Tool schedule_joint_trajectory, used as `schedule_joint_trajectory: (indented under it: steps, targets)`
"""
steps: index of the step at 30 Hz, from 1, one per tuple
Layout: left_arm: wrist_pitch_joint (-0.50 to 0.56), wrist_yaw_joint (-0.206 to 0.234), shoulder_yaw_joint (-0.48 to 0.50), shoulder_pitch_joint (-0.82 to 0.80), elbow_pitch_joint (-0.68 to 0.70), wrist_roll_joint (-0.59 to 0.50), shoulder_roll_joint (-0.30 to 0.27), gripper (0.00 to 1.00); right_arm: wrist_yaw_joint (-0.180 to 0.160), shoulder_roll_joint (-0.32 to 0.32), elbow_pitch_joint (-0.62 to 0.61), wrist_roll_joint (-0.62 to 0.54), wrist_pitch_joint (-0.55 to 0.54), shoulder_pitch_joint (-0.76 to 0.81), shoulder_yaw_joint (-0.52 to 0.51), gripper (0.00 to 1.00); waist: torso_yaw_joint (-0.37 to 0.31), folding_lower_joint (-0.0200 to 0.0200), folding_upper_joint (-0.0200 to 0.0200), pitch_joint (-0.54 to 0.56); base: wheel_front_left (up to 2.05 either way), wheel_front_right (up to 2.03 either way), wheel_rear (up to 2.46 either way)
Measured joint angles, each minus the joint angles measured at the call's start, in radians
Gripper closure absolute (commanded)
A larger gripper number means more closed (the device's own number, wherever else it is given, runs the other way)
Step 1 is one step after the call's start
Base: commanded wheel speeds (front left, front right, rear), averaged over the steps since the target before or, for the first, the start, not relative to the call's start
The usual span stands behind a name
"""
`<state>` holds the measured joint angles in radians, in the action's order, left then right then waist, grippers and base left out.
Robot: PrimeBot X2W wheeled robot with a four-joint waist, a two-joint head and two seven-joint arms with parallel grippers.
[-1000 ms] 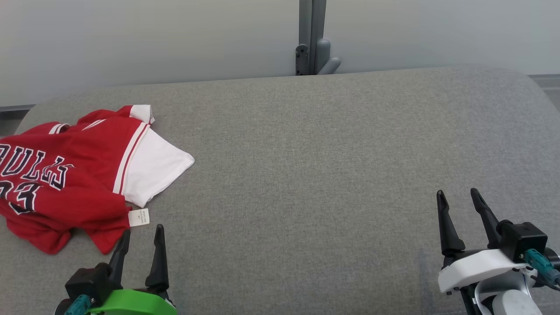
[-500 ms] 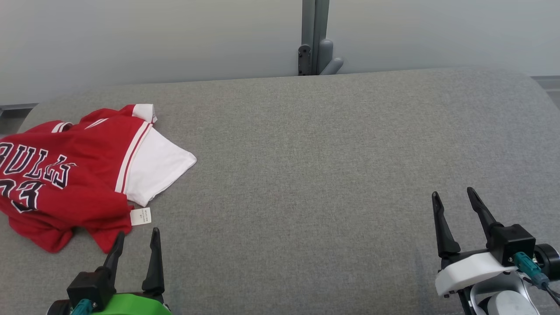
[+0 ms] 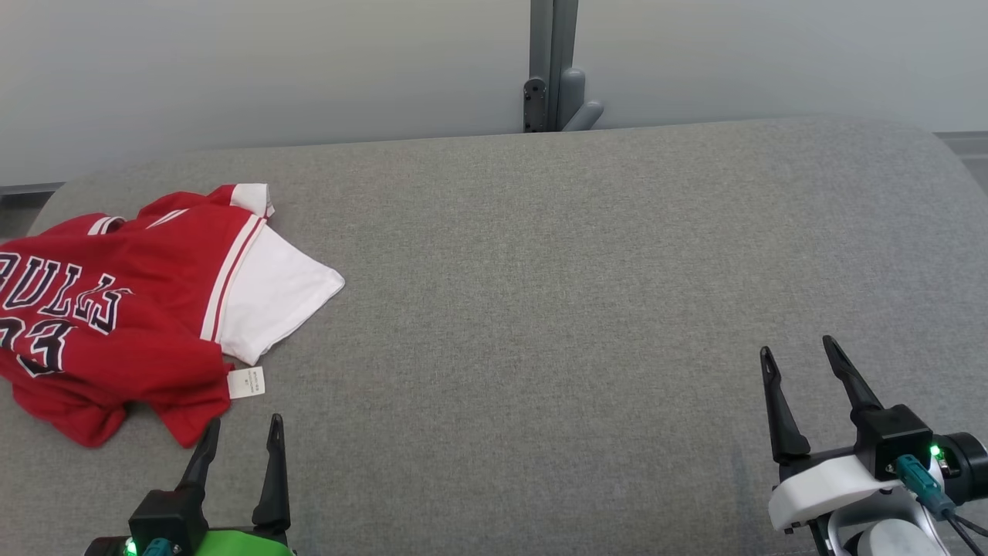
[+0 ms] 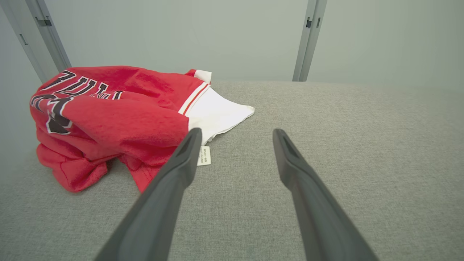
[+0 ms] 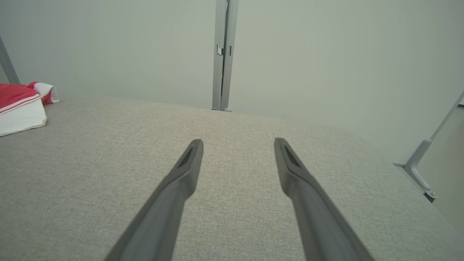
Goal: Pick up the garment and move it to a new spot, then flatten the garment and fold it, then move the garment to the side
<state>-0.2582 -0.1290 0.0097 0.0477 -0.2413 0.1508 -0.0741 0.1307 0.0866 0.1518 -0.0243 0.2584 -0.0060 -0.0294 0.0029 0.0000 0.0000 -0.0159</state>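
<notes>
We have yet to pick up the crumpled red and white basketball jersey [image 3: 116, 309], which lies bunched at the left edge of the frame on the grey woven fabric surface [image 3: 540, 309]. To do this well, we judge the left gripper [image 3: 245, 419] should reach up-frame into a thick red fold near the small white label [image 3: 247, 382], pinching several layers rather than one loose hem. Its two dark fingers stand spread apart, holding nothing, just below the jersey and clear of it. The right gripper [image 3: 797, 346], at lower right and well apart from the jersey, likewise gapes empty over bare fabric.
</notes>
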Motion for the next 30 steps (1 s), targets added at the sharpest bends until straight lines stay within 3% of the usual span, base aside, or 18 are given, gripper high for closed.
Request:
schedule_joint_trajectory:
  steps: [30]
  targets:
    - [-0.006, 0.000, 0.024, -0.005, -0.025, 0.070, 0.014, 0.00, 0.000, -0.001, 0.031, 0.028, 0.004, 0.004, -0.028, 0.00, 0.010, 0.0000, 0.0000, -0.010, 0.00, 0.00, 0.00]
